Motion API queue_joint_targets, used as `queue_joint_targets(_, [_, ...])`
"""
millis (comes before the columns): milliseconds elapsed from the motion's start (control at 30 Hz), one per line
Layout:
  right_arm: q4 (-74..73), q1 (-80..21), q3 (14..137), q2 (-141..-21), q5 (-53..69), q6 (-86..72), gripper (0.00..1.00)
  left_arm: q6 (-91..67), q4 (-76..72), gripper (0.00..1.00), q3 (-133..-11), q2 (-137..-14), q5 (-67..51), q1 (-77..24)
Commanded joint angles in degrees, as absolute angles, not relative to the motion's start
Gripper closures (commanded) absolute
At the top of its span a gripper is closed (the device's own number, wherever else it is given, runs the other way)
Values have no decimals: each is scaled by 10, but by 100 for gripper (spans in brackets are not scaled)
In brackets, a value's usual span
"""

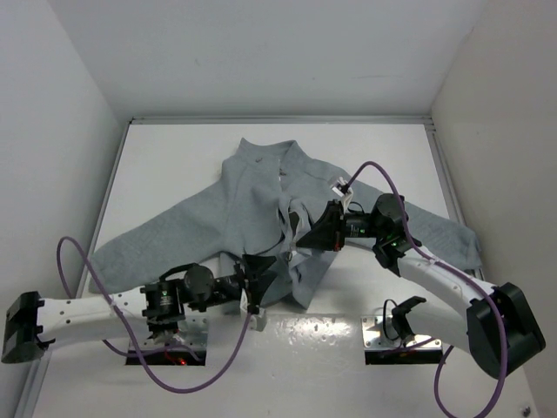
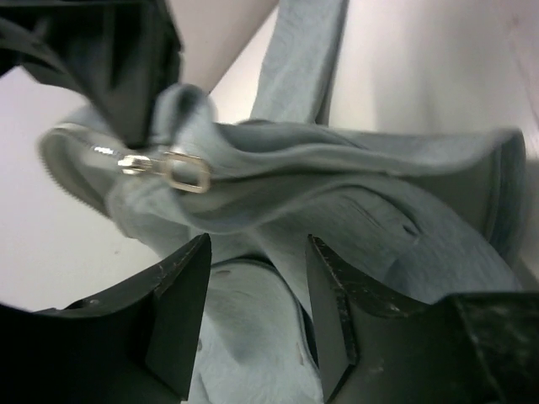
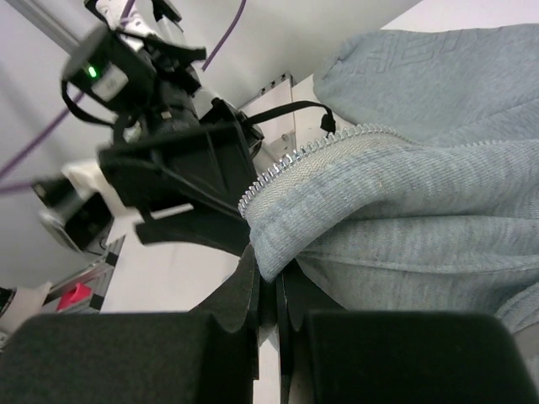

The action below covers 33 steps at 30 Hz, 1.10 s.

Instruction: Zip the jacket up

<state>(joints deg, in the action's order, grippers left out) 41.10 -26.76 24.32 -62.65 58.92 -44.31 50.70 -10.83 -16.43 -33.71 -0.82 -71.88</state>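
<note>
The light grey jacket (image 1: 252,187) lies spread on the white table, collar far, front open. My right gripper (image 1: 300,246) is shut on a fold of the jacket's front edge with the pale zipper teeth (image 3: 295,160); the pinch shows in the right wrist view (image 3: 269,268). My left gripper (image 1: 254,280) is open at the jacket's lower hem. In the left wrist view its fingers (image 2: 258,244) stand apart with grey fabric lying beyond them. The metal zipper pull (image 2: 187,171) sits just ahead, beside the right gripper's black finger (image 2: 135,76).
White walls close in the table (image 1: 383,157) on the left, right and back. The jacket's sleeves spread to the left (image 1: 139,244) and right (image 1: 444,231). Metal base plates (image 1: 383,335) sit at the near edge. Purple cables loop over both arms.
</note>
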Motion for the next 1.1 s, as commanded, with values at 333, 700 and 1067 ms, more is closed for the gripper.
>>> queue_joint_targets(333, [462, -274, 247, -628, 589, -461, 100, 651, -314, 57, -113, -366, 120, -782])
queue_joint_targets(700, [468, -281, 255, -632, 587, -459, 100, 670, -347, 62, -119, -409, 115, -804])
queue_joint_targets(1067, [475, -298, 252, -635, 587, -459, 100, 653, -387, 55, -119, -439, 120, -804])
